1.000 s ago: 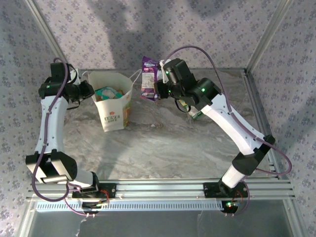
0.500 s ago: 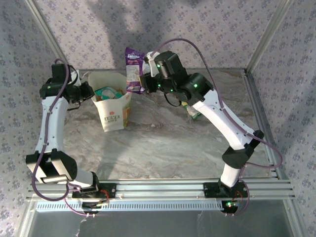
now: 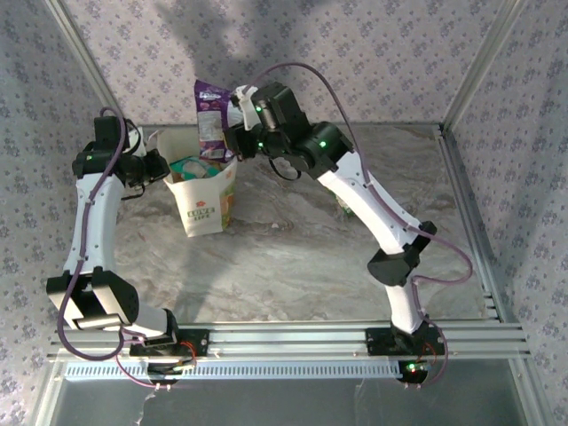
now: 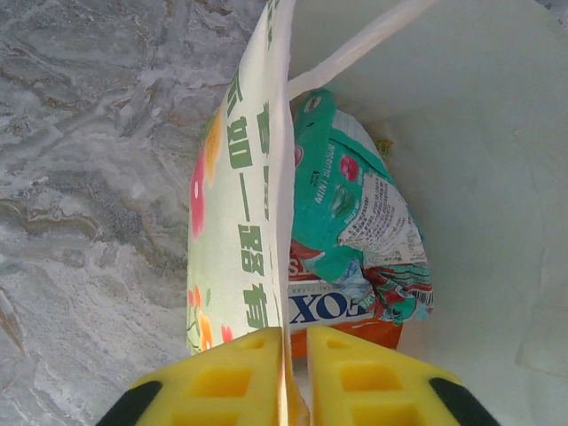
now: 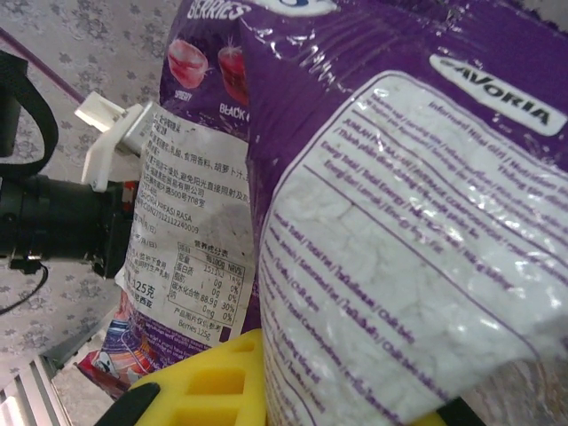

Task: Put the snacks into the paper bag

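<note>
Yellow pads point(image 4: 222, 377) of the left gripper point(image 4: 286, 348) are pressed onto the paper bag point(image 4: 238, 222) wall at the frame's bottom edge. A teal packet point(image 4: 342, 200) and an orange FOX'S packet point(image 4: 342, 312) are seen inside. At upper centre, a purple packet point(image 3: 210, 118) is pinched by the right gripper point(image 3: 232, 136) over the bag's far rim.

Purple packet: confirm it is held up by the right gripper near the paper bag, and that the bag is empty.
Not empty. The left wrist view shows a teal packet and an orange FOX'S packet inside the paper bag. The rest stands: in the top external view the right gripper holds the purple packet up near the bag.
</note>
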Robot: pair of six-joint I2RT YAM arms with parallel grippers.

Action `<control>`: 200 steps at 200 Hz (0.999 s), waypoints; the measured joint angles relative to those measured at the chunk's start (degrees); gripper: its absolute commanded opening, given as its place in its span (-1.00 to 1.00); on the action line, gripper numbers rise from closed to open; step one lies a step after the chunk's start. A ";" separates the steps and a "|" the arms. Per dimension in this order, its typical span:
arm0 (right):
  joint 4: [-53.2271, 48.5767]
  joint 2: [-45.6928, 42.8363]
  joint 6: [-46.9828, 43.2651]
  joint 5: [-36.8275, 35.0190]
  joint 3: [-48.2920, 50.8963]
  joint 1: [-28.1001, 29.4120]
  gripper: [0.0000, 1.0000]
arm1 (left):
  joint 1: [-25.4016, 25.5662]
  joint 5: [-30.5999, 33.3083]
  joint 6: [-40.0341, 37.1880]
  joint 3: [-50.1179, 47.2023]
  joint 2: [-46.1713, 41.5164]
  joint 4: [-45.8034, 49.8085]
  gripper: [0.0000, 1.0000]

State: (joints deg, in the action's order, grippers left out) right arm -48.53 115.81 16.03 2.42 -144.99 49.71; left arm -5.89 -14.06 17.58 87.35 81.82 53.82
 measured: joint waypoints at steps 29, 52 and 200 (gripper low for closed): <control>-0.15 3.41 0.22 1.60 -3.58 0.00 -0.72 | 0.00 -0.33 -0.11 0.00 -0.24 0.02 -0.45; -0.17 4.50 0.61 2.19 -3.74 0.04 -0.72 | 0.00 -1.11 0.02 0.02 -0.63 0.00 -0.38; 0.72 11.58 4.28 4.48 -6.64 -0.72 -0.71 | 0.17 -3.19 1.14 2.82 0.04 0.26 -0.42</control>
State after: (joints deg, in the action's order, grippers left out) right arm -47.81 127.39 20.32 6.90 -151.63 48.99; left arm -5.72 -17.26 18.72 90.17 81.87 54.08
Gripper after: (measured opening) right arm 0.145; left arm 0.296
